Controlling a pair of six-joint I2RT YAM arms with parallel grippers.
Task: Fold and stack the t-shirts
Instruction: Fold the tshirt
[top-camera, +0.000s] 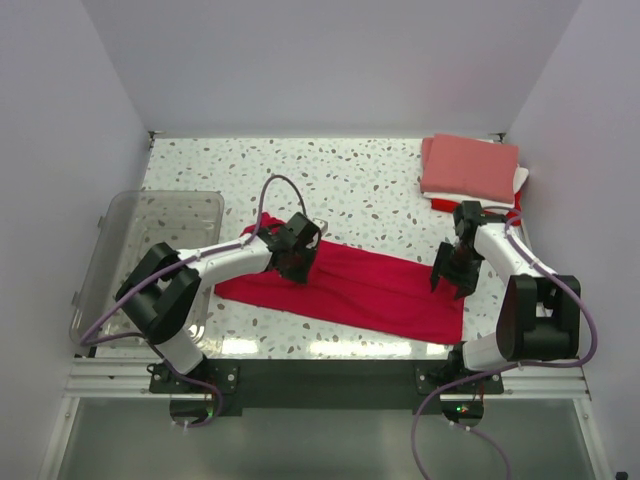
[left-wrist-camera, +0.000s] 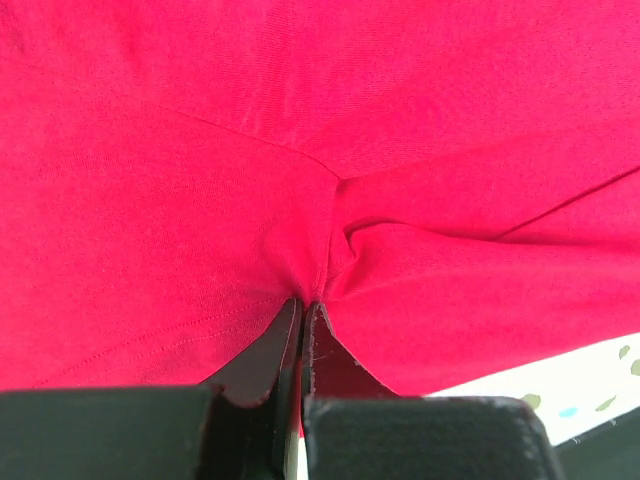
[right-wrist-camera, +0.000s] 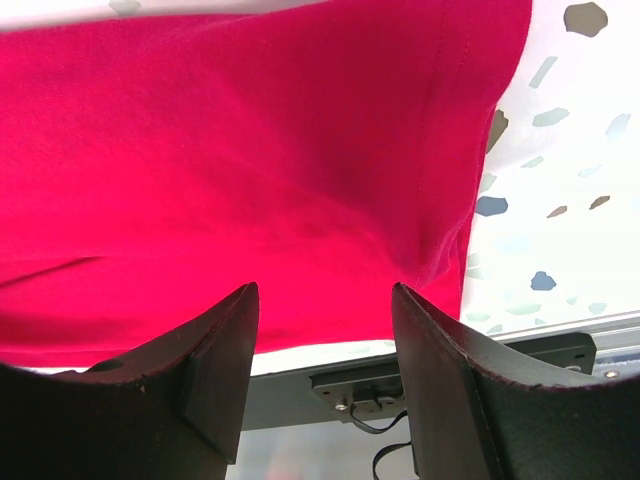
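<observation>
Just right of bin (top-camera: 150, 215), red shirt (top-camera: 350, 285) spread on tabletop (top-camera: 350, 180); folded stack (top-camera: 470, 168) far right of bin, at back. Clenched on a pucker of cloth at bin-side end: left end effector (top-camera: 297, 266). Released, jaws apart above end farthest from bin: right end effector (top-camera: 452, 280). Soft, light, limp, probably sagging when lifted: take by hems or corners.
</observation>
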